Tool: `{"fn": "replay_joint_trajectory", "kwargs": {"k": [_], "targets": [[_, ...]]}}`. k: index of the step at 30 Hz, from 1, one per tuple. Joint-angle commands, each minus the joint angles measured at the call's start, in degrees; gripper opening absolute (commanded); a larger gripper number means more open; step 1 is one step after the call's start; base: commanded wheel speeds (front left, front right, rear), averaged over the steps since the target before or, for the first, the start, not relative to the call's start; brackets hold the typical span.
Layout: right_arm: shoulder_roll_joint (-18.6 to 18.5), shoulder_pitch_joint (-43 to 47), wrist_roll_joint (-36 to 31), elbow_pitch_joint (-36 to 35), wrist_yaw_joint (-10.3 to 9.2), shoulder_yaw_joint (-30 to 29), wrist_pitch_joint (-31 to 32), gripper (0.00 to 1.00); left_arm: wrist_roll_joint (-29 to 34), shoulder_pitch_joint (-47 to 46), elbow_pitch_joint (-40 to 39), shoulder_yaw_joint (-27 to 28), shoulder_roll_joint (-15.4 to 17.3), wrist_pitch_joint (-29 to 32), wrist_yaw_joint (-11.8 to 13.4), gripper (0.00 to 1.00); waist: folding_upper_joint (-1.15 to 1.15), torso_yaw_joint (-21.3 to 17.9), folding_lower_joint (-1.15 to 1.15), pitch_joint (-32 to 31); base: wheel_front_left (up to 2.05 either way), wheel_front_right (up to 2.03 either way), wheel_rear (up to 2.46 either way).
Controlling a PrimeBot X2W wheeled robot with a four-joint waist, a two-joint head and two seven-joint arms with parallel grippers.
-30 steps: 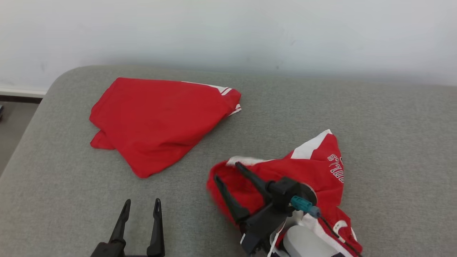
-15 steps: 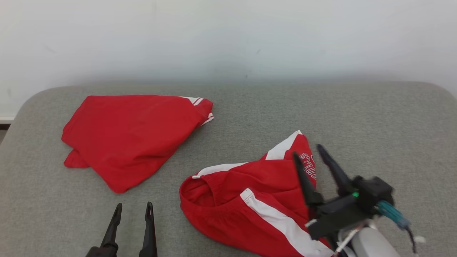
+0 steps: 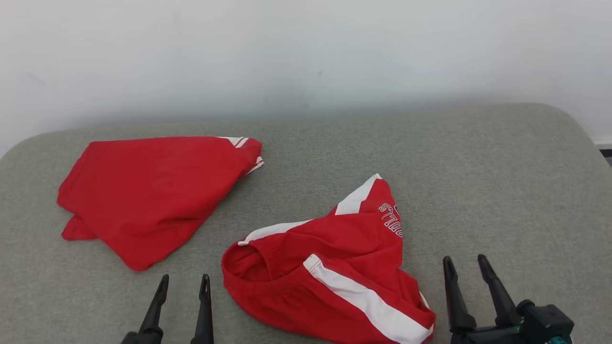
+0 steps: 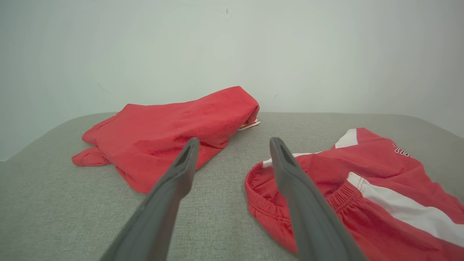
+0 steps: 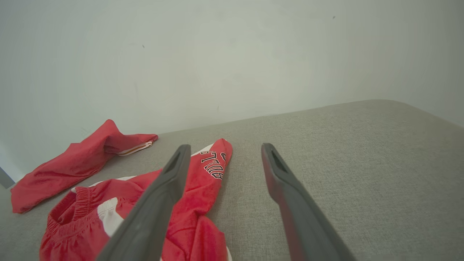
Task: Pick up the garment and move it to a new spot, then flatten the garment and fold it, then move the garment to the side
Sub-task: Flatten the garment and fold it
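Step in hand, as judged: 1st step (new spot) looks done, flattening not yet begun.

Lying loose on the grey upholstered top [image 3: 502, 167], betw. the two grippers: red shorts [image 3: 344, 239], crumpled, not flat, not held. Placed just right of left gripper [image 3: 185, 278] and just left of right gripper [image 3: 464, 260]. Elastic waistband opening turned toward the left one, white side stripe running down toward the right one, leg w/ white lettering pointing away, ahead of both.

Both grippers w/ fingers spread wide, nothing betw. them. No cloth touched, as far as can be told from head view. In right wrist view, cloth seen under and beside one finger, but contact impossible to confirm.

Well ahead and to the left of left gripper: folded red garment [image 3: 153, 191] w/ white trim at one corner, apart from the shorts. Prob. finished already, so better left alone.

Next move, prob.: lower left gripper onto the shorts, pinch near waistband, right gripper staying open off to the right, then pull and drag for laying the legs out flat. Needed: low, shallow approach, because of thin cloth on soft padding. Risk: pinching top layer only = more bunching. Care needed also w/ bunched leg nearest to right gripper.
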Motion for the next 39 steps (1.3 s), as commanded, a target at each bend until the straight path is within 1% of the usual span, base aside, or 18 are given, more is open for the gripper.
{"fn": "replay_joint_trajectory", "kwargs": {"k": [1, 6, 9, 14, 16, 20, 24, 25, 30, 33, 37, 38, 39], "targets": [[0.55, 0.43, -0.44, -0.32, -0.13, 0.19, -0.02, 1.00, 0.78, 0.07, 0.24, -0.11, -0.06, -0.20, -0.37, 1.00, 0.00, -0.84, 0.00, 0.19, 0.00, 0.00, 0.00], [1.24, -0.74, -1.00, -0.07, -0.13, 1.43, -0.02, 1.00, 1.88, -2.73, 1.30, -1.62, -0.06, -0.20, -1.96, 1.00, 0.00, -2.81, 0.00, 1.04, 0.00, 0.00, 0.00], [1.34, -1.59, -1.03, 0.17, -0.13, 1.84, -0.02, 1.00, 2.61, -5.47, 2.92, -3.64, -0.05, -0.20, -2.99, 1.00, 0.00, -4.11, 0.00, 1.53, 0.00, 0.00, 0.00], [1.41, -2.34, -1.17, 0.72, -0.13, 2.06, -0.01, 1.00, 1.96, -10.32, 7.82, -7.96, -0.04, -0.20, -4.37, 1.00, 0.00, -6.44, 0.00, 2.41, 0.00, 0.00, 0.00], [1.52, -2.64, -1.06, 0.98, -0.13, 1.99, -0.02, 1.00, 1.94, -13.08, 11.71, -10.86, 0.01, -0.19, -4.91, 1.00, 0.00, -7.74, 0.00, 3.15, 0.00, 0.00, 0.00], [1.73, -3.09, -1.02, 1.18, -0.13, 2.07, -0.02, 1.00, 1.66, -15.82, 16.99, -13.95, 0.02, -0.19, -5.14, 1.00, 0.00, -9.19, 0.00, 4.20, 0.00, 0.00, 0.00], [1.96, -3.48, -0.82, 1.37, -0.13, 2.00, -0.02, 1.00, 1.25, -17.93, 22.35, -15.75, 0.06, -0.19, -5.36, 1.00, 0.00, -10.32, 0.00, 5.09, 0.00, 0.00, 0.00], [1.96, -3.48, -0.82, 1.37, -0.13, 2.00, -0.02, 1.00, 1.25, -17.93, 22.35, -15.75, 0.06, -0.19, -5.36, 1.00, 0.00, -10.32, 0.00, 5.09, 0.00, 0.00, 0.00], [2.15, -3.95, -0.81, 1.56, -0.13, 1.87, -0.02, 1.00, 0.66, -20.38, 27.36, -16.27, 0.35, -0.19, -5.44, 1.00, 0.00, -11.16, 0.00, 5.66, 0.00, 0.00, 0.00], [2.25, -4.04, -0.91, 1.70, -0.13, 1.96, -0.02, 1.00, 0.60, -21.98, 29.63, -15.83, 0.58, -0.19, -5.03, 1.00, 0.00, -11.48, 0.00, 5.73, 0.00, 0.00, 0.00], [2.27, -4.03, -1.13, 1.95, -0.13, 2.06, -0.02, 1.00, -0.28, -23.51, 34.93, -15.68, 0.65, -0.11, -5.02, 1.00, 0.00, -11.82, 0.00, 5.49, 0.00, 0.00, 0.00], [2.26, -3.95, -1.21, 1.99, -0.13, 2.06, -0.02, 1.00, -0.41, -24.02, 36.19, -16.02, 0.59, -0.10, -5.08, 0.91, 0.00, -11.87, 0.00, 5.34, 0.00, 0.00, 0.00], [2.26, -3.88, -1.29, 1.90, -0.13, 2.02, -0.02, 1.00, -0.75, -24.54, 37.04, -16.28, 0.50, -0.10, -5.16, 0.42, 0.00, -11.90, 0.00, 5.28, 0.00, 0.00, 0.00]]}}
